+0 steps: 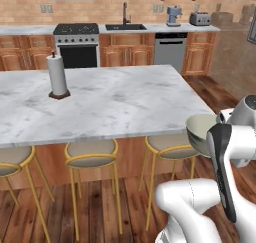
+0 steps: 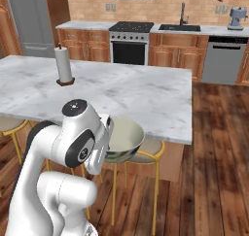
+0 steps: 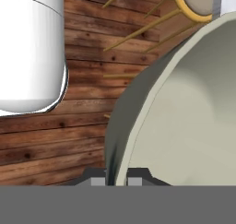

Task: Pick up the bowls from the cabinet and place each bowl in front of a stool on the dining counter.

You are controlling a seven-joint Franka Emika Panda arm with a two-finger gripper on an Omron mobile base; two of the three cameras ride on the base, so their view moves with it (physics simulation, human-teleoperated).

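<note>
Tool (image 3: 115, 179) pinches the deep, pale grey-green bowl's (image 2: 124, 138) rim, apparently firmly. Keep it level; clear the white marble bench (image 1: 115, 104) edge above the tan, yellow-rimmed stool (image 1: 167, 147).

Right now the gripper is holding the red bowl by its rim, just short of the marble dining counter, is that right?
Not quite: the bowl in the gripper is pale grey-green, not red, as the right base view shows. The rest holds: it is gripped by its rim, just short of the marble dining counter.
</note>
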